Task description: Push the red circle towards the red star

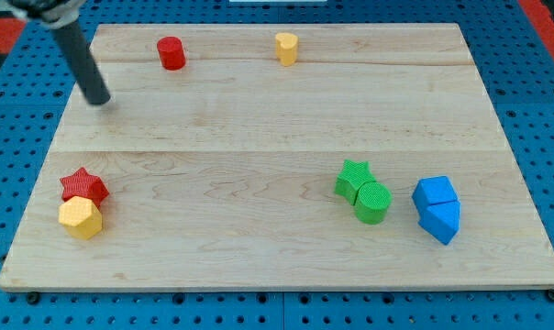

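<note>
Table (259,119): pale wooden board of joined planks, set on a blue perforated surface (525,55); its corners all show, though a strip of red at the view's top corners is cut off and I cannot tell what it belongs to. Writing, brands, labels: I can read none on the board or on any block. My tool: a straight dark rod entering from the view's top left, its upper part cropped by the frame edge and blurred; it has no jaws to be wide or narrow and it holds nothing. My tip (99,101) rests near the board's left edge in the upper part, touching no block. Red circle (171,52): a short red cylinder, upright, near the view's top, to the right of and above my tip, apart from it. Red star (83,185): near the view's lower left, well below my tip and well apart from the red circle. Yellow hexagon-like block (81,218): touching the red star on its lower side, partly overlapping it in view. Yellow block (286,48): near the view's top centre, shape hard to make out. Green star (352,177) and green circle (372,202): touching, lower right. Two blue blocks (437,209): pressed together at far right, their exact shapes uncertain.
</note>
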Available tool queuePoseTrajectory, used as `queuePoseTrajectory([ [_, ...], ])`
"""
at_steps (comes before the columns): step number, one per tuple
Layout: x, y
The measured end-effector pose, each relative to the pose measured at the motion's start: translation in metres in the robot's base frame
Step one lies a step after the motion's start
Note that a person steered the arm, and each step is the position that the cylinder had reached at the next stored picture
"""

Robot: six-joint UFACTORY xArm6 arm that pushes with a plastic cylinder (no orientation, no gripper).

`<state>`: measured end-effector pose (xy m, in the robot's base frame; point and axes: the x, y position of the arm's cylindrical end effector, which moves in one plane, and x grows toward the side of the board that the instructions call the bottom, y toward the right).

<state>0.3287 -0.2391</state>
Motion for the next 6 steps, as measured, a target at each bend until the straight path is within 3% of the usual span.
queuePoseTrajectory([
  [1,-0.075,0.025],
  [2,-0.108,0.100],
  [5,-0.023,0.081],
  [6,-0.027,0.060],
])
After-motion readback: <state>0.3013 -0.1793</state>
